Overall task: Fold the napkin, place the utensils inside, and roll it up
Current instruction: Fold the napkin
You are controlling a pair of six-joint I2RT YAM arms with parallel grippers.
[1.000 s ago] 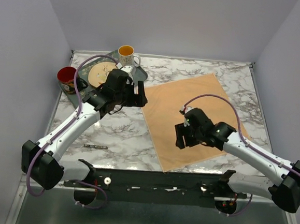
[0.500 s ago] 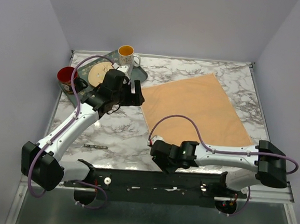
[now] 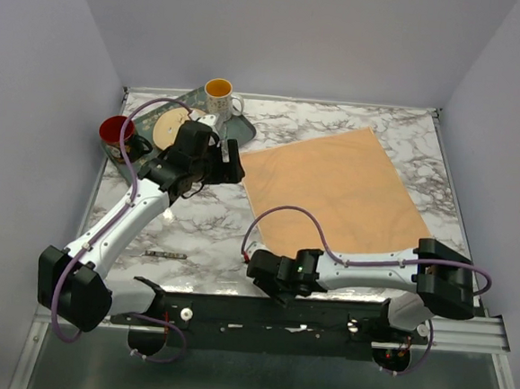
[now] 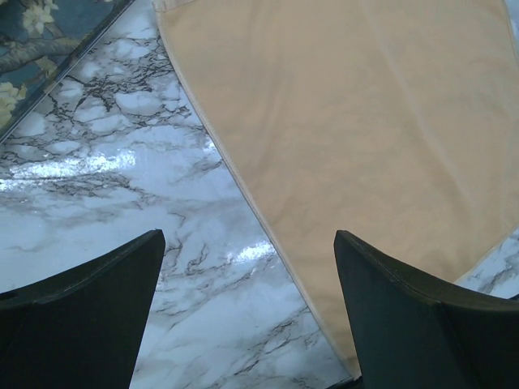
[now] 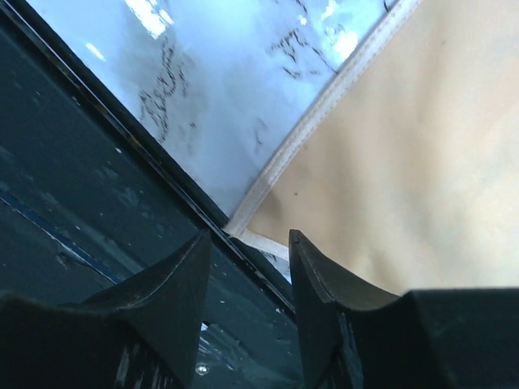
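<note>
The peach napkin [image 3: 332, 191] lies flat and unfolded on the marble table, right of centre. My left gripper [image 3: 231, 167] hovers open over its left corner. In the left wrist view the napkin [image 4: 365, 121] has its hemmed edge running between my wide-open left gripper [image 4: 250, 235]. My right gripper [image 3: 256, 268] is low at the napkin's near corner, by the table's front edge. In the right wrist view the right gripper [image 5: 249, 235] is open with that napkin [image 5: 405, 162] corner lying in the gap. One dark metal utensil [image 3: 165, 256] lies on the table at front left.
A cream floral plate [image 3: 168, 131] sits on a dark floral tray [image 3: 240, 132] at back left, which also shows in the left wrist view [image 4: 49, 40]. A white mug with orange inside [image 3: 218, 92] and a red mug [image 3: 114, 133] stand there. The black front rail [image 3: 322, 318] is just below the right gripper.
My right arm has swung from over the napkin's middle down and left to its near corner at the front edge. My left gripper has shifted slightly left and back.
</note>
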